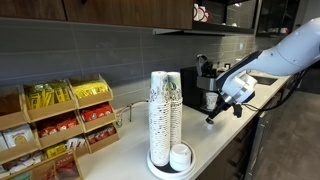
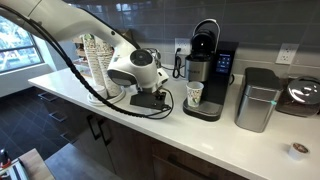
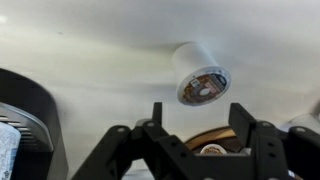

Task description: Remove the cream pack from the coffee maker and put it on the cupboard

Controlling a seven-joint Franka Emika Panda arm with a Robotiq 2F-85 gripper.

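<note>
The cream pack (image 3: 203,82), a small white tub with a dark printed lid, stands upright on the cupboard's white top (image 3: 100,50). My gripper (image 3: 198,112) is open and empty, just short of the pack, which sits apart from the fingers. In both exterior views the gripper (image 1: 213,117) (image 2: 150,100) hangs low over the counter (image 2: 205,142), beside the black and silver coffee maker (image 2: 205,72) (image 1: 205,80). I can make out the pack in exterior view 1, just below the gripper.
A white paper cup (image 2: 195,95) stands in the coffee maker. Tall stacked paper cups (image 1: 165,115) stand on the counter, with snack racks (image 1: 60,125) beyond. A silver bin (image 2: 258,100) and a small round item (image 2: 297,150) sit past the machine. A dark object (image 3: 25,115) is at the wrist view's left edge.
</note>
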